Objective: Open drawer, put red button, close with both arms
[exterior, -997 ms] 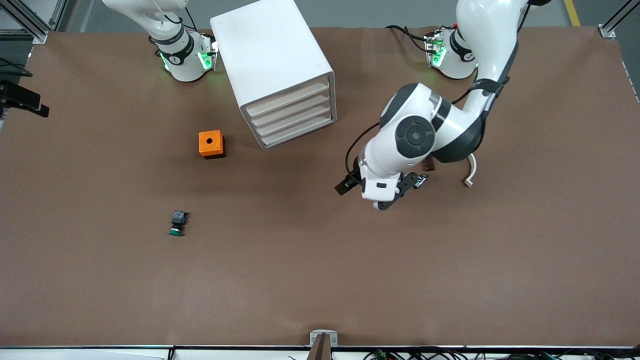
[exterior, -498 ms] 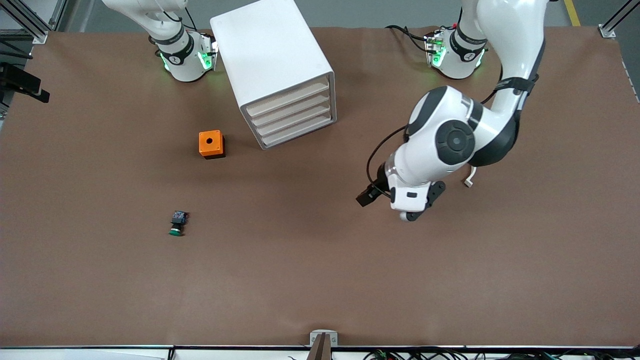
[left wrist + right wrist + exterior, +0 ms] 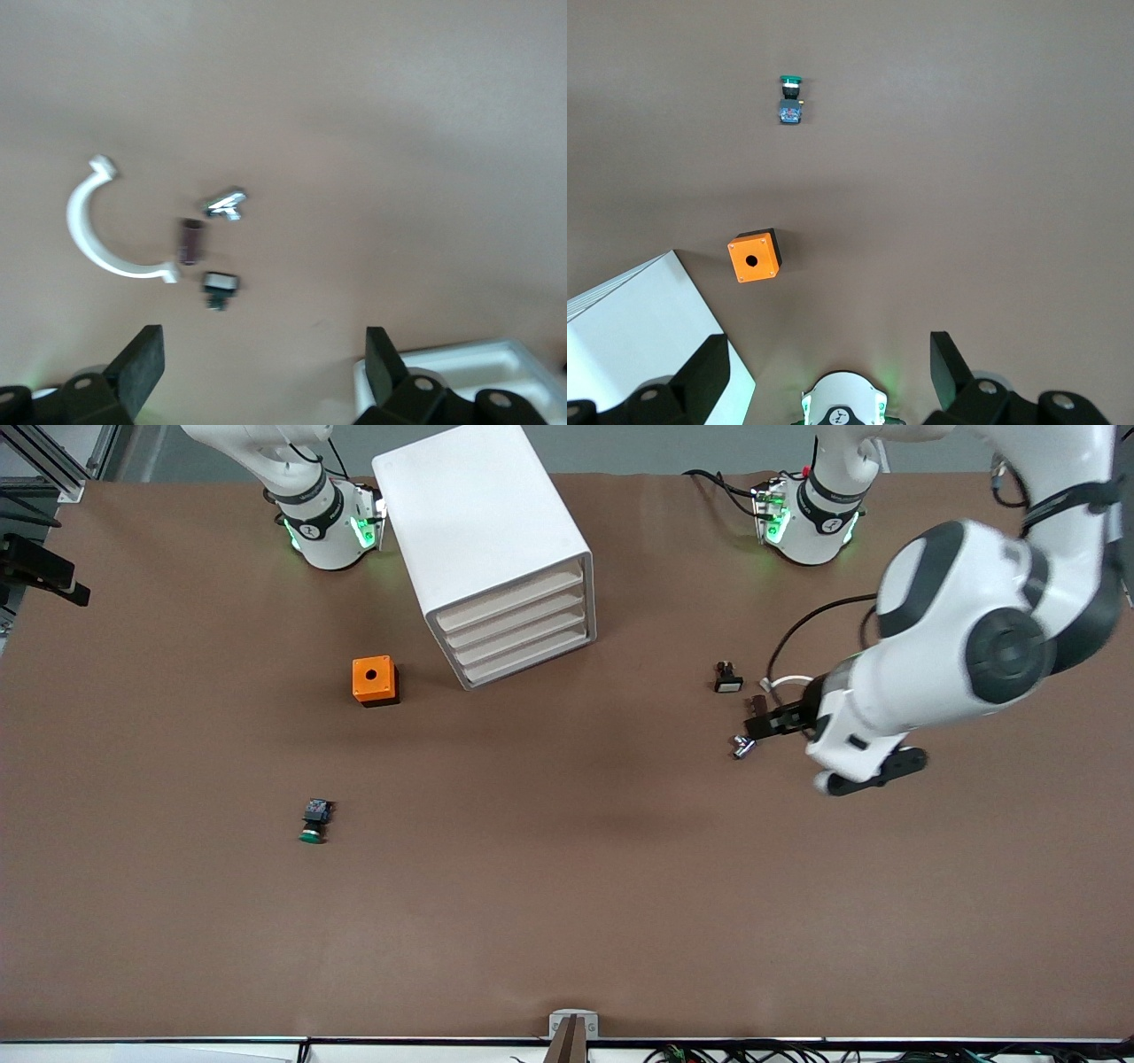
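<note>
Left pincer (image 3: 261, 372) hangs wide open over some small parts (image 3: 223, 203), well apart from the shut drawer (image 3: 509, 599). Right pincer (image 3: 828, 372) waits, open too.

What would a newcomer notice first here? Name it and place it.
The left arm's big white elbow, with its open left gripper over small parts at its end of the table: a white curved clip and a metal piece. Next the tall white cabinet, all drawers shut, with the orange box beside it.
</note>
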You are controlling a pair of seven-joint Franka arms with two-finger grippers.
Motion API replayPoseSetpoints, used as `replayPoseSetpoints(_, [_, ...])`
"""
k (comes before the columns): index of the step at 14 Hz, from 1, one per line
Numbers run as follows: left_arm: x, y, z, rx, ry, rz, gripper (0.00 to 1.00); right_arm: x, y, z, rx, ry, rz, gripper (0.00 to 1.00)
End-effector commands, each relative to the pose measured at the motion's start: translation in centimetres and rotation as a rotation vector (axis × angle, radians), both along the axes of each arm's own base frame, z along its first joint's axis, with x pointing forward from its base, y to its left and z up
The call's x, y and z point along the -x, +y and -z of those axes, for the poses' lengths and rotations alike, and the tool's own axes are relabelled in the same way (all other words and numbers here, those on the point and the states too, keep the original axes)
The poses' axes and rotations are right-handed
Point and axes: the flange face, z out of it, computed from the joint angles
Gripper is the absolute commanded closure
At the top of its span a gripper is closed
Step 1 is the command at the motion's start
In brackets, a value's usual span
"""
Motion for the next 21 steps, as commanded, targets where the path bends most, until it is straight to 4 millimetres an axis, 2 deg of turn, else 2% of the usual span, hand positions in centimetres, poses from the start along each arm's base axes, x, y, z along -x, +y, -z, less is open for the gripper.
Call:
replayPoseSetpoints(1, [2.9,6.1,-2.5,0.002,-0.027,0.113,0.00,0.8,0.0,-0.2,-0.004,-0.014,0.018,0.00])
replayPoseSetpoints(4, [5.5,12.7,-3.2,0.014,-0.088,0.189,0.00,0.7,0.2,-0.3,-0.003,-0.018,0.015,0.00])
replayPoseSetpoints(6, [7.0,15.1,-2.8,0.007,-0.135,0.201,0.00,0.7,0.2,-0.3,-0.003,-0.020,0.014,0.00])
replayPoseSetpoints(9, [9.4,15.3,-1.8,-0.018,-0.220,0.209,0.00,0.7,-0.1,-0.2,-0.003,-0.020,0.021,0.00])
replayPoseSetpoints(11, [9.6,15.0,-2.1,-0.012,-0.248,0.215,0.00,0.6,-0.2,-0.3,-0.003,-0.024,0.021,0.00])
replayPoseSetpoints(13, [9.2,16.2,-2.9,0.004,-0.275,0.196,0.00,0.5,0.0,-0.3,-0.002,-0.029,0.018,0.00])
replayPoseSetpoints(17, [7.9,17.4,-6.7,-0.002,-0.349,0.154,0.00,0.7,0.5,-0.4,-0.003,-0.026,0.009,0.00])
replayPoseSetpoints(19, [7.5,18.8,-8.4,-0.007,-0.365,0.134,0.00,0.9,0.5,-0.6,-0.003,-0.028,0.009,0.00])
replayPoseSetpoints(21, [6.3,19.4,-10.2,-0.012,-0.398,0.131,0.00,1.0,0.4,-0.6,-0.004,-0.022,0.010,0.00])
